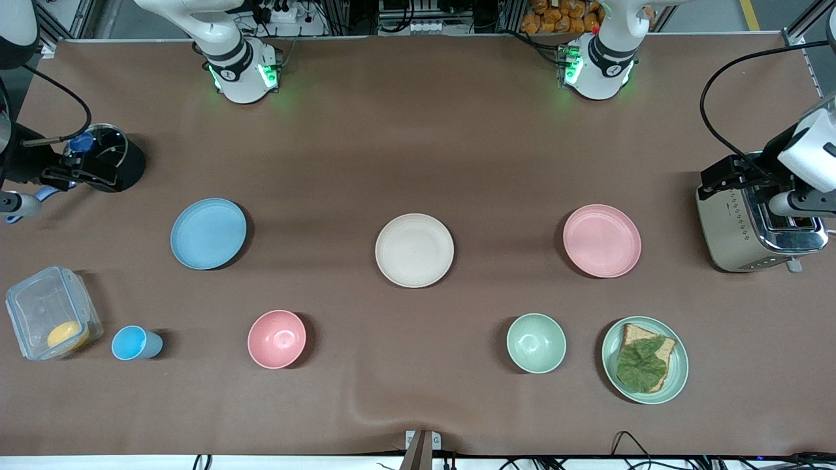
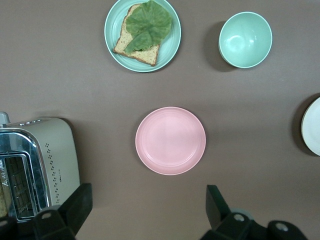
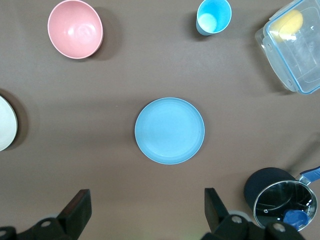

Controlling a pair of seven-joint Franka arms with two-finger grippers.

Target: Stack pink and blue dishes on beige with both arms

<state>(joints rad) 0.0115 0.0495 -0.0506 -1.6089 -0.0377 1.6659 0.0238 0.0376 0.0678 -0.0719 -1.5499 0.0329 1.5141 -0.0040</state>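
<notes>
From my seat, the brown table [image 1: 418, 130] carries three matching plates in a row, none touching another. At its middle lies the beige plate [image 1: 414, 250], bare on top, flat on the cloth; only a sliver of its rim shows at the edge of each wrist view. Toward the left arm's end lies the pink plate [image 2: 170, 140], and the left gripper [image 2: 147, 205] hangs above the cloth just beside it, fingers [image 2: 77, 207] spread wide and holding nothing. Toward the right arm's end lies the blue plate [image 3: 169, 130], with the right gripper [image 3: 145, 207] poised the same way beside it, fingers [image 3: 79, 209] wide apart and empty. Past the left fingers stands a toaster [image 2: 37, 167], possibly with something in its slot, though I can't tell. Near the right fingers sits a dark pot [image 3: 280, 197] with something blue inside. Nearer the front camera I see a clear box [image 1: 52, 313] holding something yellow, a green plate [image 1: 679, 365] with bread and a leaf, a pink bowl [image 1: 277, 339], a green bowl [image 1: 536, 343] and a blue cup [image 1: 135, 343].
</notes>
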